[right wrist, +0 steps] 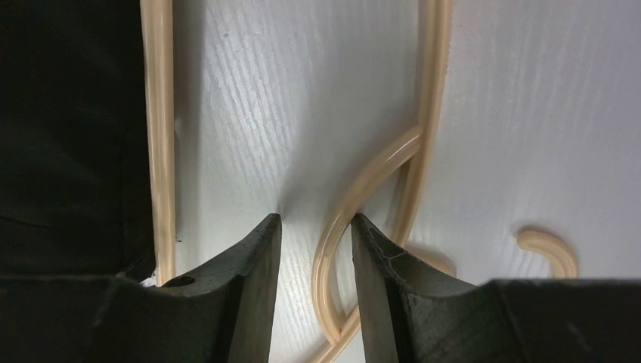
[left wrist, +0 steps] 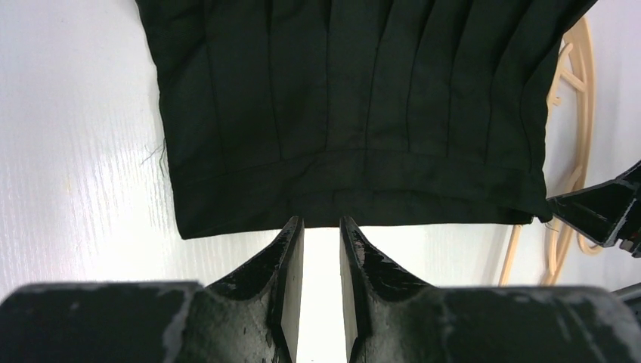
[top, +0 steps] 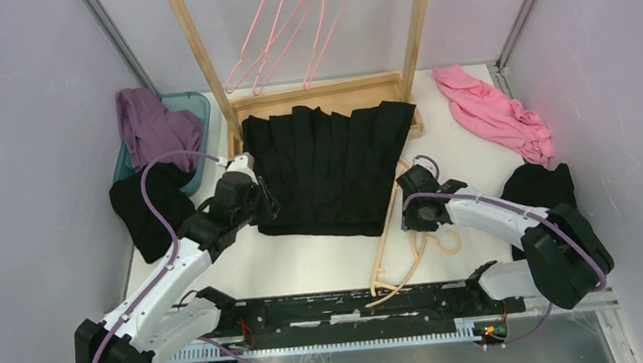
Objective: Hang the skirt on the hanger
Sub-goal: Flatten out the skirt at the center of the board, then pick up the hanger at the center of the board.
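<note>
The black pleated skirt point(top: 326, 168) lies flat in the middle of the table, its waistband toward me. In the left wrist view the waistband edge of the skirt point(left wrist: 340, 113) sits just past the fingertips. My left gripper point(top: 266, 209) point(left wrist: 321, 223) is at the skirt's near left corner, open by a narrow gap with nothing in it. The beige hanger point(top: 398, 245) lies at the skirt's right edge. My right gripper point(top: 409, 218) point(right wrist: 315, 223) is open over it, a curved strand of the hanger point(right wrist: 363, 189) lying between the jaws, close to the right finger.
A wooden rack point(top: 319, 94) with pink wire hangers point(top: 287, 26) stands behind the skirt. A purple garment point(top: 150, 122) fills a teal bin at the back left, with a black garment point(top: 149, 210) beside it. A pink garment point(top: 496, 113) and another black one point(top: 538, 187) lie on the right.
</note>
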`<state>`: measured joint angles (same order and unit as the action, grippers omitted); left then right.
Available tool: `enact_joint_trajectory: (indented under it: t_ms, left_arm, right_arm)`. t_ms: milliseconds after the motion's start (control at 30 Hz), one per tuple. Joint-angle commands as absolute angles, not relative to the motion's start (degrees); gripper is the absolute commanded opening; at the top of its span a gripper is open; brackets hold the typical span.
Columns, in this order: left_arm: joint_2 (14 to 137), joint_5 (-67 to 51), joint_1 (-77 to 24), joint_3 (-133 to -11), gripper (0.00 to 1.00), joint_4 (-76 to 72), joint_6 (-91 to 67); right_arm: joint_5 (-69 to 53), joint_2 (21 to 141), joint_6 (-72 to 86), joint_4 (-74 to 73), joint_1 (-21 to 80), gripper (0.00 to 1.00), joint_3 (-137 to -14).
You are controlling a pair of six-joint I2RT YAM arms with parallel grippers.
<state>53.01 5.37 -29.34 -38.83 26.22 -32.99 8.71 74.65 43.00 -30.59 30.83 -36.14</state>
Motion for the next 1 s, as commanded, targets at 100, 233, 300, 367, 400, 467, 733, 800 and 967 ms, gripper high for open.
enact_joint_trajectory:
  t_ms: [100,233,300,367,400,467,733,800,967]
  left_arm:
    - [51.1,3.7,-29.5,-39.5,0.31,23.2,-33.3]
    - [50.6,3.4,-29.8,-39.3,0.31,23.1,-33.3]
    - [50.6,3.2,-29.8,-39.4,0.31,22.9,-33.2]
    - [50.8,2.9,-29.8,-39.6,0.31,22.9,-33.0]
    - [50.9,2.8,-29.8,-39.6,0.31,22.9,-33.1]
    - [51.0,2.4,-29.8,-39.5,0.31,22.4,-33.1]
    - [51.5,2.0,-30.3,-39.5,0.30,21.3,-33.7]
    - [52.1,2.8,-31.8,-39.9,0.30,21.0,-33.9]
    - [56.1,6.8,-39.5,-41.9,0.31,21.0,-34.8]
  right_arm:
    - [14.1,78.8,50.3,-28.5,36.7,0.47,-37.3]
    - [14.5,79.3,52.9,-26.8,37.6,0.23,-35.5]
    - [14.3,80.6,53.6,-26.3,37.8,0.06,-35.4]
    - [14.5,80.0,54.2,-26.4,38.1,0.01,-35.1]
    - [14.8,78.6,54.5,-26.9,38.3,0.01,-34.8]
    - [16.0,74.7,54.6,-29.4,38.3,0.01,-34.9]
    - [17.7,54.8,55.0,-44.8,38.4,0.01,-37.6]
    - [16.0,51.3,55.5,-46.3,38.7,0.01,-37.0]
    - [9.8,48.4,57.0,-45.2,42.4,0.01,-34.4]
